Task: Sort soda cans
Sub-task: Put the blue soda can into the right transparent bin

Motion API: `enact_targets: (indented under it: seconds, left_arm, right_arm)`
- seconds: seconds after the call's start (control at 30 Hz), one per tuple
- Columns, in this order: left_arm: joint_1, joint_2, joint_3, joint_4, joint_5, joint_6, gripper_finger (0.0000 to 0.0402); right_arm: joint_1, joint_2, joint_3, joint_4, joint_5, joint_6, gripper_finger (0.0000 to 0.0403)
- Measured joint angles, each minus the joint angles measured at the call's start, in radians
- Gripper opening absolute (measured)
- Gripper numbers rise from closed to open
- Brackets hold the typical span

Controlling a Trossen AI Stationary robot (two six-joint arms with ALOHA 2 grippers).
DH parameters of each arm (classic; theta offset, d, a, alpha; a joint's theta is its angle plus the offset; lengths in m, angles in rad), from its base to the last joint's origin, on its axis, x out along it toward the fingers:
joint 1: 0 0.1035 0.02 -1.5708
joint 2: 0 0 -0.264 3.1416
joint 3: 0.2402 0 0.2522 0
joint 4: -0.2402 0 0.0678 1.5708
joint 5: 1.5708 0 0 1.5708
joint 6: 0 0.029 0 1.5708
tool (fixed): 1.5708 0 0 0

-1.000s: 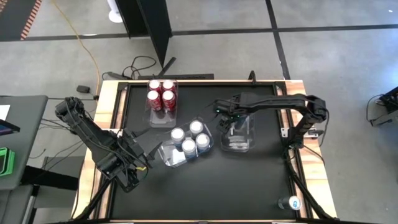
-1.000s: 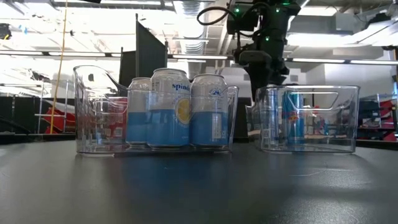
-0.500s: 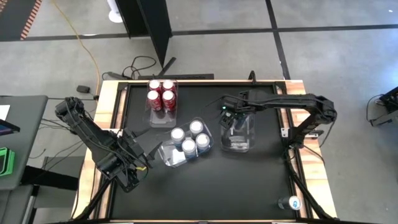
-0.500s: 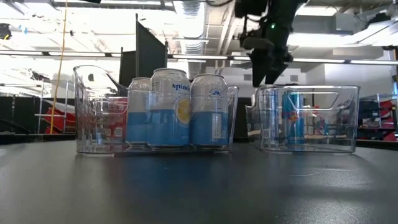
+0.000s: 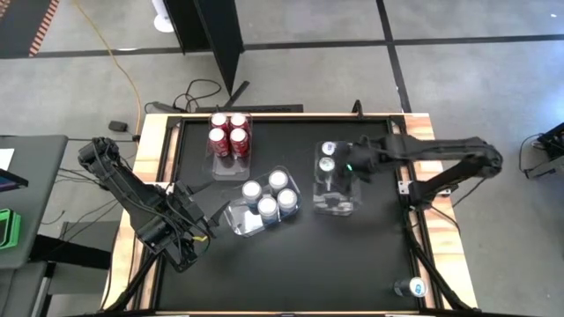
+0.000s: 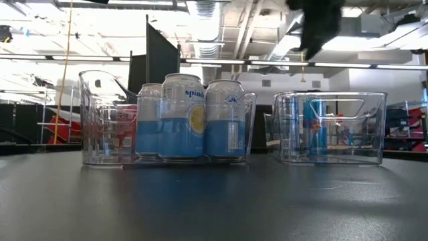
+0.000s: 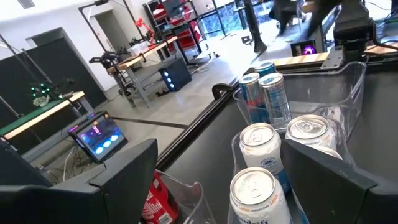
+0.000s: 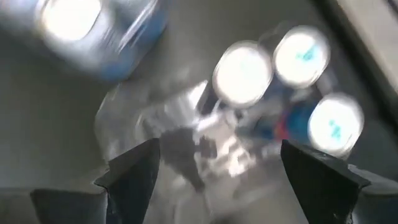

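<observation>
- The right gripper (image 5: 351, 167) hangs above the right-hand clear bin (image 5: 336, 208), over its right edge and clear of the slim dark blue cans (image 5: 327, 165) standing in the bin's far end.
- From above, two silver tops show in that bin; the right wrist view shows three bright round tops (image 8: 244, 73) beneath the spread fingers (image 8: 134, 171), though it is too blurred to tell more.
- In the low view the blue cans (image 6: 314, 127) stand upright behind the bin's clear wall (image 6: 364, 127), and the dark arm shows only as a blur high above them.
- The right gripper's fingers stand wide apart with nothing between them; it touches no can and no bin.
- Four silver-white and light blue cans (image 5: 269, 195) stand packed together in the middle clear bin (image 5: 236, 222), well apart from the right gripper.
- Four red cans (image 5: 228, 132) stand in a two-by-two block in the far clear bin (image 5: 227, 166), near the table's far left.
- One more blue can (image 5: 415, 286) stands alone at the near right corner of the table (image 5: 370, 264), far from both grippers.
- The left gripper (image 5: 208, 214) waits raised at the near left, just beside the middle bin, its fingers (image 7: 93, 186) wide and empty; its wrist view looks past them at the light blue cans (image 7: 261, 146).
</observation>
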Motion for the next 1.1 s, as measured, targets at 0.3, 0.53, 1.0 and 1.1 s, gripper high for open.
enact_targets:
  seconds: [0.3,0.53,1.0,1.1]
  left_arm:
    - [0.006,0.0,0.0,0.001,0.0,-0.012,0.0336]
    - [0.047,0.0,0.0,0.018,0.005,-0.023,0.0336]
    - [0.147,0.0,0.0,0.057,0.045,-0.09,0.0336]
    - [0.189,0.0,0.0,0.098,0.043,-0.053,0.0336]
  right_arm:
    - [0.456,-0.048,0.0,-0.244,-0.096,0.366,0.0352]
    - [0.744,-0.047,0.0,-0.269,-0.208,0.601,0.0352]
    - [1.067,-0.046,0.0,-0.24,-0.503,0.979,0.0352]
    - [1.111,-0.029,0.0,-0.217,-0.503,1.041,0.0352]
